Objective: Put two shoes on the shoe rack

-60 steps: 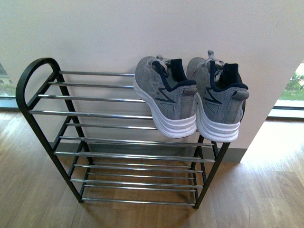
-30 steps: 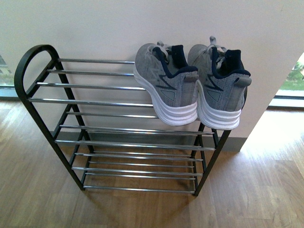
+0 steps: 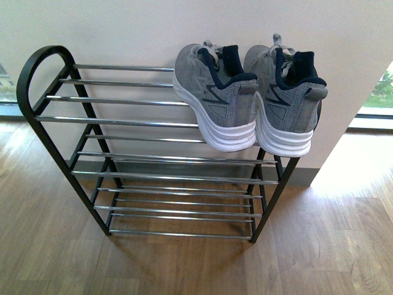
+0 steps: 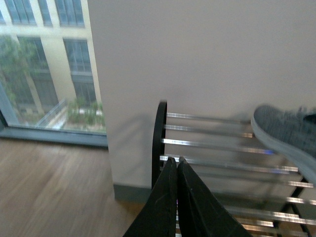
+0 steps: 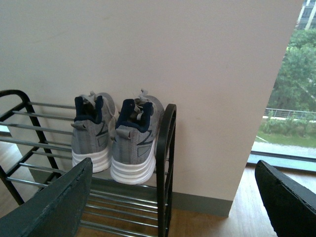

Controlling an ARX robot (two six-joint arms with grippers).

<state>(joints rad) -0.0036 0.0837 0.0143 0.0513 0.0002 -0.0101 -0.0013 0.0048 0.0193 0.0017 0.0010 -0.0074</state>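
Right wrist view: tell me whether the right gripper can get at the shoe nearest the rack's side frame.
Probably yes. The right gripper is open and the shoe sits heel-out with nothing in front; only the side frame stands close beside it.

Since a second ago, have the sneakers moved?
No. The sneakers keep their spot on the top rods of the shoe rack, right end; only the view shifted.

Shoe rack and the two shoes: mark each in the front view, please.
shoe rack (image 3: 29,63), front view, black arched side frame.
shoe on the left (image 3: 218,110), front view, grey heel side.
shoe on the right (image 3: 288,107), front view, grey heel side.
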